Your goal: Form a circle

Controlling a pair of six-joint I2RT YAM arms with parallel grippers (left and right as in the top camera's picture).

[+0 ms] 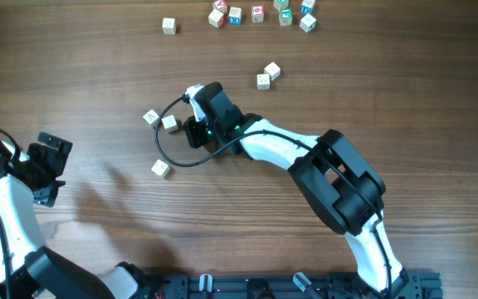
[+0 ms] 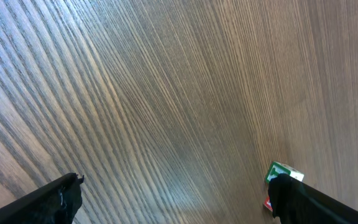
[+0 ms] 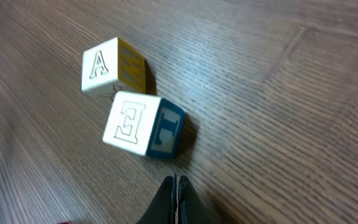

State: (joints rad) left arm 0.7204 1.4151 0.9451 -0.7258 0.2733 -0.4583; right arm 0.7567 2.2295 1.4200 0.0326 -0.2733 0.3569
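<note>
Three pale wooden cubes lie left of centre: one (image 1: pixel 150 117), one (image 1: pixel 170 123) and a lower one (image 1: pixel 161 169). They make a loose arc, and no closed circle shows. My right gripper (image 1: pixel 188 131) is shut and empty, just right of the upper pair. In the right wrist view its tip (image 3: pixel 176 183) sits a little short of the E cube (image 3: pixel 143 127), with the A cube (image 3: pixel 112 65) behind that. My left gripper (image 1: pixel 51 169) stands open at the far left, nothing between its fingers (image 2: pixel 176 194). A green and red cube (image 2: pixel 283 172) peeks out beside its right finger.
A row of several coloured-letter cubes (image 1: pixel 258 13) lines the far edge, with a single cube (image 1: pixel 168 26) to its left. Two more cubes (image 1: pixel 267 75) lie touching, right of the right wrist. A black cable (image 1: pixel 166 149) loops from that wrist over the table.
</note>
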